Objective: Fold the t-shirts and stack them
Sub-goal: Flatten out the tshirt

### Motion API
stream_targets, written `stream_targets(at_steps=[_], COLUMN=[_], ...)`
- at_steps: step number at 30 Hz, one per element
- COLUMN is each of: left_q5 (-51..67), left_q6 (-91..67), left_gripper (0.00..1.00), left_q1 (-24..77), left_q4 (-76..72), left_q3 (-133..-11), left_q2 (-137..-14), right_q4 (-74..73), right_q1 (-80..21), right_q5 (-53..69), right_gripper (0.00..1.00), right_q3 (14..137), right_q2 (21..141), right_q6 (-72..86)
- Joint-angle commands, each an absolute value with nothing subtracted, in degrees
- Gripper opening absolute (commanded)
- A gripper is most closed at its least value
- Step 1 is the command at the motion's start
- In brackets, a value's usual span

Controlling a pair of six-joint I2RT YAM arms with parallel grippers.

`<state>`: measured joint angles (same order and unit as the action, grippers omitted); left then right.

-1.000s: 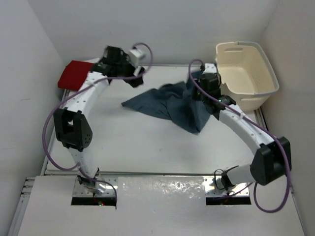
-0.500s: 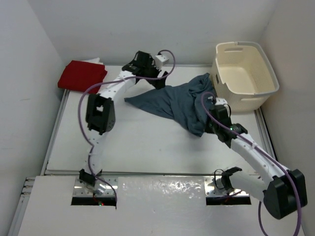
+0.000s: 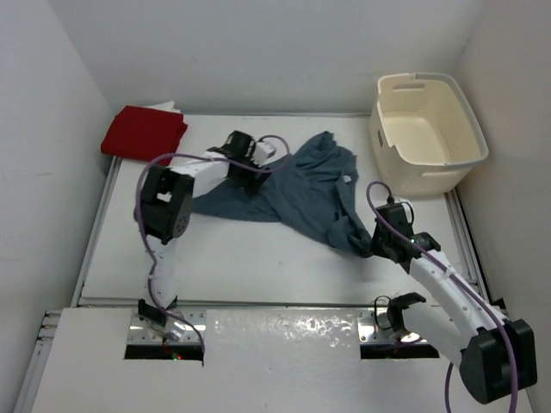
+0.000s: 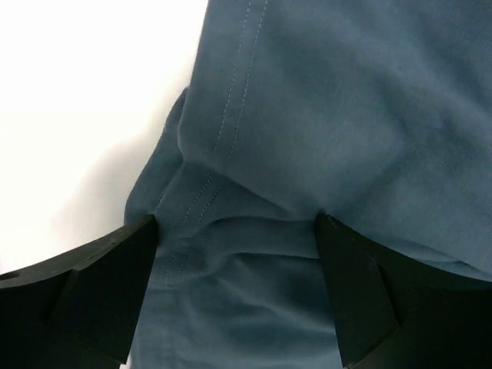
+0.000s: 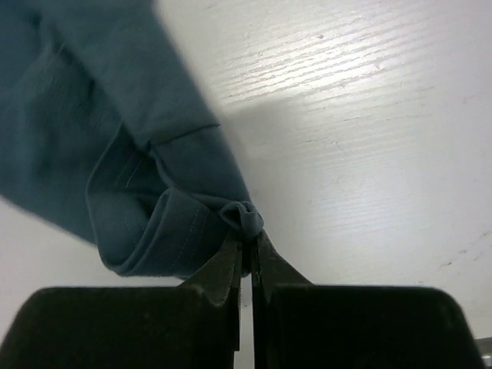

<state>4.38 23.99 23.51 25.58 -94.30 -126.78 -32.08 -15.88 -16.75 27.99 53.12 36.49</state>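
**Blue-grey t-shirt (image 3: 301, 185) pinched at one corner, crumpled at mid-table**

Top view: the blue-grey t-shirt lies rumpled and unfolded across the middle of the table (image 3: 232, 258). It stretches from the left gripper (image 3: 250, 168) at its far-left part to the right gripper (image 3: 372, 243) at its near-right corner. The red t-shirt (image 3: 144, 131) sits folded at the far-left corner, well apart. The laundry basket (image 3: 430, 172) stands at the far right, near the cloth but not touching it.

Left wrist view: the left gripper's jaws stand wide apart, straddling a bunched, stitched seam of the shirt (image 4: 346, 92). They clench nothing as yet.

Right wrist view: the right gripper's (image 5: 247, 240) jaws are clenched on a small nub of hem, with the rest of the cloth (image 5: 77, 115) trailing away over the bare table.

Risks, as I judge them: that thin pinch could slip free if the right arm pulls hard. The left jaws, closing on the bunched fold, may catch two layers, so the shirt would spread twisted rather than flat. A wide pull to the right could also drag fabric against the basket.
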Motion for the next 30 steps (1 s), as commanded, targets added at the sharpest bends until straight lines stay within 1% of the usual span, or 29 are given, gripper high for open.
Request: stream_targets(at_steps=[1, 2, 3, 5, 6, 8, 9, 10, 11, 13, 14, 15, 16, 17, 18, 19, 20, 23, 26, 29, 30], left_q5=[-5.53, -5.36, -2.49, 3.48, 11.17, 18.86, 21.77, 26.67, 28.46, 31.63, 31.64, 27.38, 24.2, 21.04, 15.7, 14.17, 13.37, 10.21, 8.01, 8.69, 9.14], left_q6=[31.46, 33.81, 35.06, 37.17, 37.79, 36.66, 32.91, 30.61, 28.24, 21.29, 19.18, 15.24, 14.68, 14.24, 12.24, 11.43, 10.99, 11.07, 11.25, 11.86, 11.78], left_gripper=[0.8, 0.8, 0.8, 0.83, 0.86, 0.88, 0.88, 0.88, 0.88, 0.88, 0.88, 0.87, 0.85, 0.83, 0.82, 0.82, 0.8, 0.77, 0.75, 0.68, 0.67], left_q1=[12.08, 10.56, 9.5, 9.14, 9.4, 10.46, 10.55, 10.46, 10.37, 10.37, 10.55, 10.98, 12.12, 12.3, 12.3, 11.78, 11.52, 11.78, 12.13, 12.04, 12.04], left_q4=[34.11, 33.75, 33.66, 33.75, 33.66, 33.23, 32.87, 32.35, 31.56, 25.43, 23.4, 22.33, 25.11, 28.01, 34.39, 36.98, 38.22, 35.09, 35.59, 37.26, 37.0], left_q3=[-75.71, -73.15, -69.73, -68.82, -70.47, -73.9, -76.09, -80.64, -82.34, -84.37, -84.81, -87.77, -90.85, -94.19, -100.92, -103.68, -105.1, -102.06, -101.6, -100.56, -99.76], left_q2=[-121.23, -116.68, -114.28, -106.66, -104.61, -101.27, -101.16, -101.51, -102.3, -102.65, -104.22, -105.89, -108.43, -114.55, -117.57, -122.38, -123.56, -122.79, -123.39, -124.45, -123.58], right_q4=[-30.6, -29.28, -28.05, -24.62, -23.57, -20.31, -19.35, -17.42, -16.53, -14.52, -14.15, -13.72, -13.28, -13.36, -13.53, -14.06, -14.32, -15.64, -16.17, -16.43, -16.44], right_q1=[-15.73, -15.73, -15.73, -15.91, -15.91, -16.0, -16.17, -16.26, -16.26, -16.35, -16.35, -16.26, -16.26, -16.26, -16.26, -16.26, -16.26, -16.26, -16.26, -16.26, -16.26], right_q5=[-14.6, -13.81, -11.19, -7.93, -6.26, -1.44, -0.36, 0.0, 2.7, 3.77, 4.21, 4.22, 4.13, 3.78, 3.0, 2.47, 1.94, 0.36, 0.09, 0.09, 0.09], right_gripper=[0.0, 0.0, 0.0, 0.0, 0.0, 0.0, 0.0, 0.0, 0.0, 0.0, 0.0, 0.0, 0.0, 0.0, 0.0, 0.0, 0.0, 0.0, 0.0, 0.0, 0.0], right_q3=[26.55, 26.02, 25.75, 25.4, 25.49, 25.66, 26.19, 26.45, 26.63, 26.72, 26.63, 26.54, 26.46, 26.54, 26.63, 26.72, 26.72, 26.89, 26.54, 26.37, 26.28], right_q2=[50.46, 50.1, 50.1, 51.41, 52.29, 55.52, 56.59, 57.56, 59.31, 60.46, 60.9, 61.43, 61.44, 61.35, 60.91, 60.65, 60.38, 59.33, 58.71, 58.01, 57.92], right_q6=[38.76, 38.24, 37.54, 35.95, 35.6, 35.07, 35.07, 35.24, 35.42, 36.03, 36.3, 36.3, 36.3, 36.3, 36.12, 35.6, 35.33, 34.1, 34.01, 34.28, 34.19])
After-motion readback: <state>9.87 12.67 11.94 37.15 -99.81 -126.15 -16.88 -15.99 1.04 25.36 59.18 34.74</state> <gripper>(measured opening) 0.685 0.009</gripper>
